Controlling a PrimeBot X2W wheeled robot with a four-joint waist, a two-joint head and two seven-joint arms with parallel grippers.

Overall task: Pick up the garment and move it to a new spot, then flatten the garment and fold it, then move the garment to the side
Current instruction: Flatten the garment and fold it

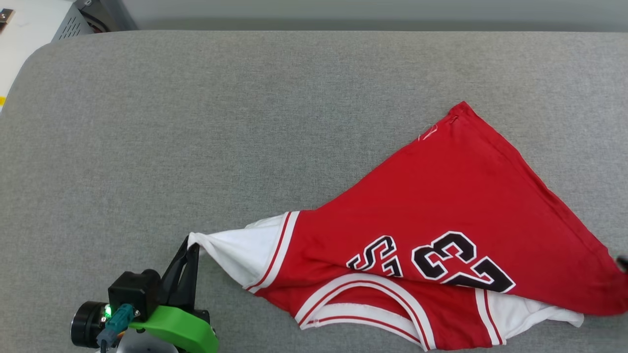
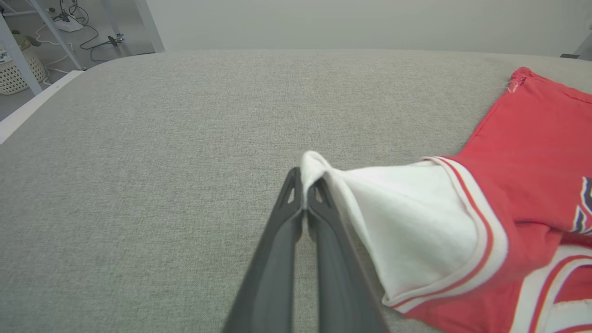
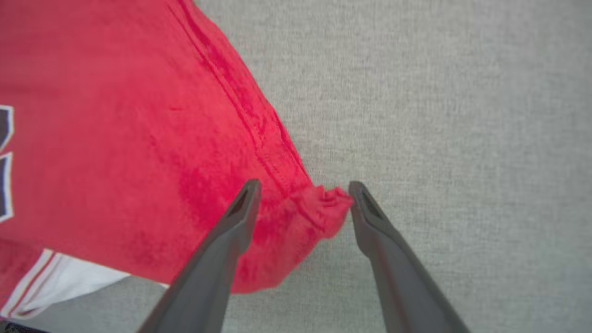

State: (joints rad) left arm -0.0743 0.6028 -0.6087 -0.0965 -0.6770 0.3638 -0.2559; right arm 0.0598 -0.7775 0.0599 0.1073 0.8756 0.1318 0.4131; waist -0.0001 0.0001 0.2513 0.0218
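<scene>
Grey woven cloth covered the padded table. Nearest the robot, at the lower left of the head view, the left gripper was clamped on the tip of a white sleeve, its two dark fingers pressed together and pointing up and slightly right. In the left wrist view the pinched tip poked out above the fingertips, and the fabric fanned away to that gripper's right.

From that pinch the garment, a red shirt with black numerals and striped trim, lay on the table across the lower right of the head view. Its long axis ran left to right, from the held sleeve to the picture's right edge. There, in the right wrist view, the right gripper had its fingers spread wide. A bunched red hem corner lay between them, brushing one fingertip, unclamped.

Farther off, the far corner pointed toward the table's back edge. Layers lay doubled near the neckline, so the shirt looked not yet flat. On this showing only the left arm held cloth, and a spreading pull would probably run leftward along that axis.
</scene>
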